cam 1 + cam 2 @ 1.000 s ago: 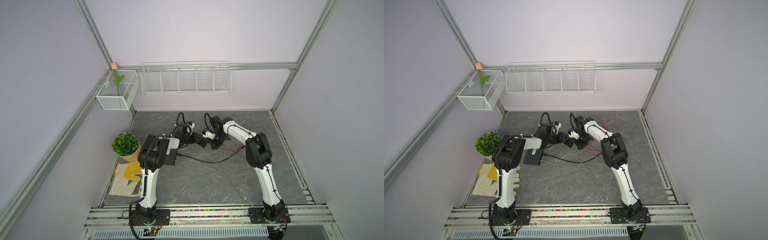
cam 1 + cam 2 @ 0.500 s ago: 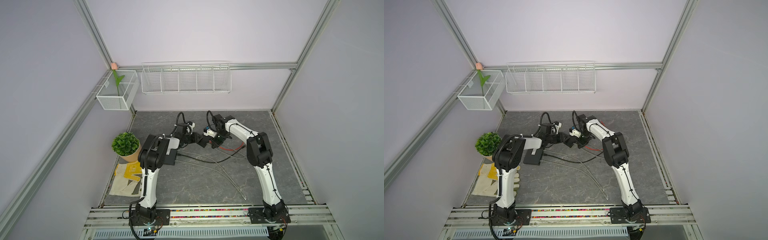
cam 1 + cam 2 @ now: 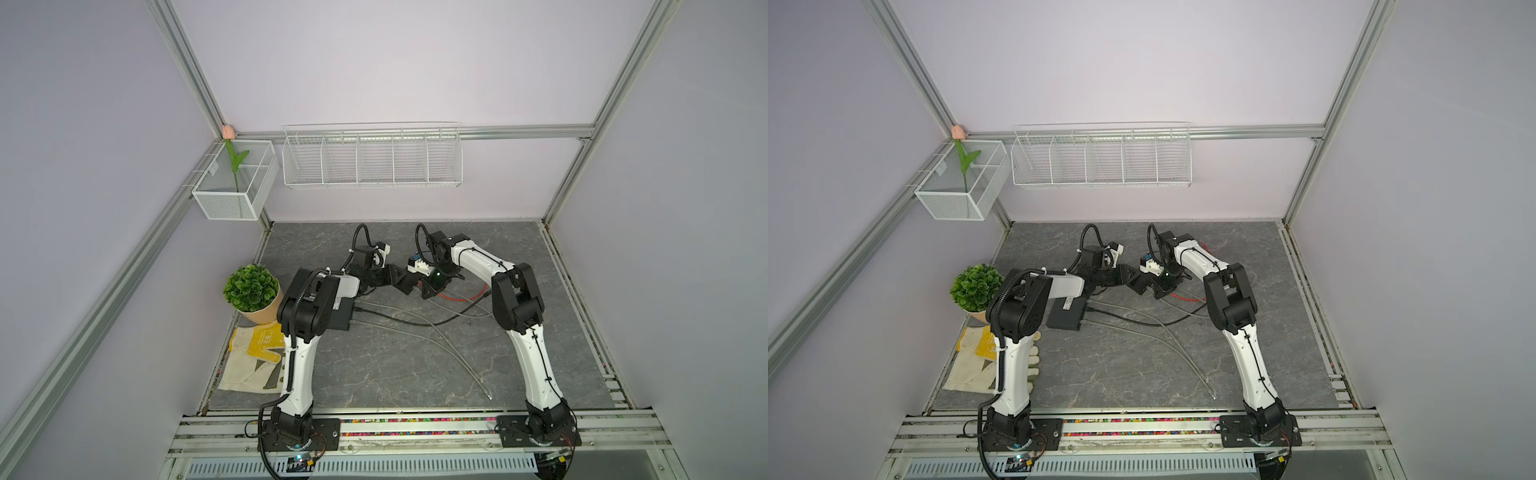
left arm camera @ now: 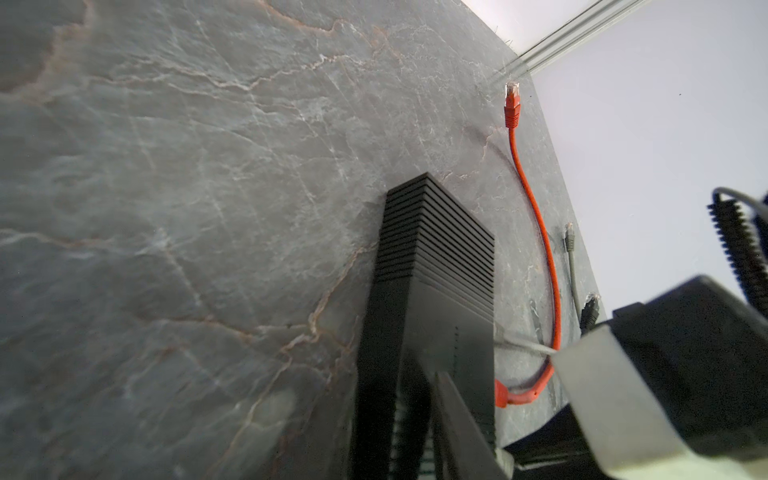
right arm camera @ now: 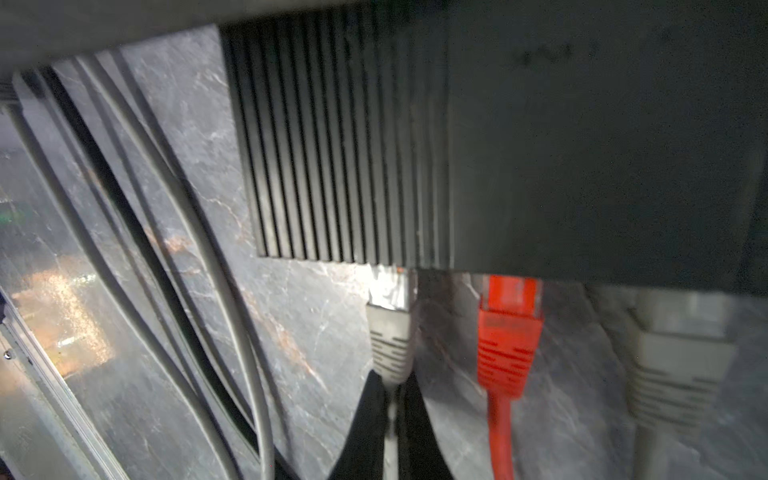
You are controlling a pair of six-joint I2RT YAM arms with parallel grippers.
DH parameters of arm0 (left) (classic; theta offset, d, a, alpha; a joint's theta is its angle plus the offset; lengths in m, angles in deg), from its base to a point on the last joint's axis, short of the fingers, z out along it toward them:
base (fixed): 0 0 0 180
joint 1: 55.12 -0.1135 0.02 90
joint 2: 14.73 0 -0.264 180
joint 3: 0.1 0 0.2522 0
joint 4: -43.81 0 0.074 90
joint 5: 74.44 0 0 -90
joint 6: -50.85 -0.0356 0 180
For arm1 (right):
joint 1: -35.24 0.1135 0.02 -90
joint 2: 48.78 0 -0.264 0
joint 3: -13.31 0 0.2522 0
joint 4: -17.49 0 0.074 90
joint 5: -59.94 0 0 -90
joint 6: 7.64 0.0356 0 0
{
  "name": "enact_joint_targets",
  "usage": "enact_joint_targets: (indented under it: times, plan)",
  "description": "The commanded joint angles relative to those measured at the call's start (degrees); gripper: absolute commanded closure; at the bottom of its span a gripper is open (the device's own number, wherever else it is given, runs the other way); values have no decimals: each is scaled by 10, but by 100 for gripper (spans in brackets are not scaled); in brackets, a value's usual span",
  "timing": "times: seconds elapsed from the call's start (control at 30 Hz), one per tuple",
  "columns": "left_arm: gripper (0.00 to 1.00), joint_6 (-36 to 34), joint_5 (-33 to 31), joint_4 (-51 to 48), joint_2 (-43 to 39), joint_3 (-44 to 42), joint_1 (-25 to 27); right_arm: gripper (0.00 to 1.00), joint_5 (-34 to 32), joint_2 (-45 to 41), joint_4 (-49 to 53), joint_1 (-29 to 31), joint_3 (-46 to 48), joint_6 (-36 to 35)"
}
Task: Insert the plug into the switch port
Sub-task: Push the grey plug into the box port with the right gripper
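Grey network plug with a ribbed rubber boot (image 5: 390, 345), clear tip showing, lies nose-first at the port edge of the black ribbed switch (image 5: 498, 145), just beside a seated red plug (image 5: 509, 345). Right tool (image 5: 392, 384) is pinched closed on the boot's tail, the plug's long axis running straight ahead into the port, so a push along it should seat it. Left tool (image 3: 384, 277) lies against the switch; whether it clamps I cannot tell.
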Motion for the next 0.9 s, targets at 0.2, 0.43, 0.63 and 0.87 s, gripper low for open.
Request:
enact_joint_targets:
  times: [0.2, 0.43, 0.63, 0.87]
  plan:
    - [70, -28, 41, -51, 32, -1, 22, 93, 18, -1, -110, 5, -10, 29]
    - [71, -26, 40, -41, 26, -22, 29, 93, 15, 5, -136, 5, -25, 48]
    - [71, -24, 41, -35, 31, -30, 36, 93, 18, -1, -167, 7, -20, 65]
    - [71, -13, 38, -13, 31, -51, 39, 93, 44, -13, -219, 20, -9, 104]
